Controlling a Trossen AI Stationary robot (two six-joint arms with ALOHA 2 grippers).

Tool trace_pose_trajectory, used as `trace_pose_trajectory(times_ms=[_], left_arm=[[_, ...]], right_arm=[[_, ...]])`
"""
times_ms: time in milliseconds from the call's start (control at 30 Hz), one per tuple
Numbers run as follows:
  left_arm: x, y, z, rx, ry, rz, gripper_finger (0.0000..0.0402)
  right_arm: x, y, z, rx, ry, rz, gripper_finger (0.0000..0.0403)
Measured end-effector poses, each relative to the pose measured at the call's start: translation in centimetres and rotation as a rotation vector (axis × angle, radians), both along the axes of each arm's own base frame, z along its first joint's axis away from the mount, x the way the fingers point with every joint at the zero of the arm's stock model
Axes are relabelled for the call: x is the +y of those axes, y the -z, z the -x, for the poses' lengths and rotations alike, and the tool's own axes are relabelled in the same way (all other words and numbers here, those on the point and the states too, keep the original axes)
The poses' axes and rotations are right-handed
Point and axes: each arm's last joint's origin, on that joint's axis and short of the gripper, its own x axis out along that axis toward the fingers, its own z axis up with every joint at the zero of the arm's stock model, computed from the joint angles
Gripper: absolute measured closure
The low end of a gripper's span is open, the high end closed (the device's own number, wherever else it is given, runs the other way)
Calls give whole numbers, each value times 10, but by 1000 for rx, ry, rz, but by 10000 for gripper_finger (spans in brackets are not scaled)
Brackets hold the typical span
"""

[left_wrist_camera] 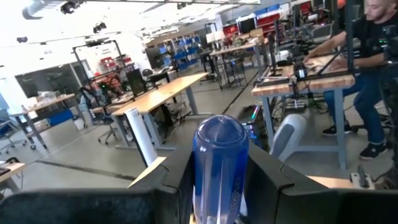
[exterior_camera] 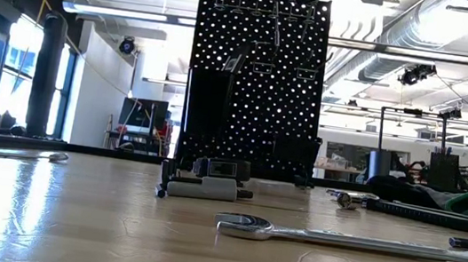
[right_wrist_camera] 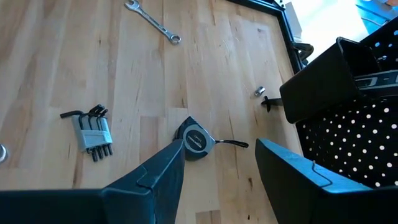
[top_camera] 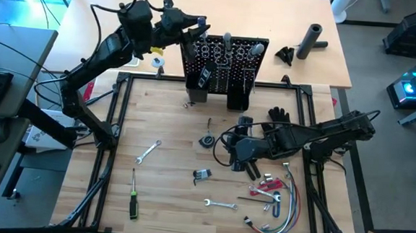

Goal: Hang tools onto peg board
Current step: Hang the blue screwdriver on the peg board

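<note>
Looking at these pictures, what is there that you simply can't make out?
- Left wrist view: the blue handle between the left end effector's fingers; its lower end is cut off by the edge.
- High view: small tools on the peg board are too small.
- Low view: both arms are mostly out of frame.

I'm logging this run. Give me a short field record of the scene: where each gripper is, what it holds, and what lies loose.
left gripper: at the peg board's top, shut on a blue-handled tool
right gripper: open, above the small tape measure
peg board: upright, some tools hung
loose on table: hex keys, wrenches, green screwdriver
</note>
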Motion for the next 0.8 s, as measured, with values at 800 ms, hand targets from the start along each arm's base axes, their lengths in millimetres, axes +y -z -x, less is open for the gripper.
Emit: trace_pose_trajectory(times_ms=[800], left_arm=[[21,32,-29,117,-18,79,309]], right_arm=[[1,-1,-1,-18,3,-10,208]])
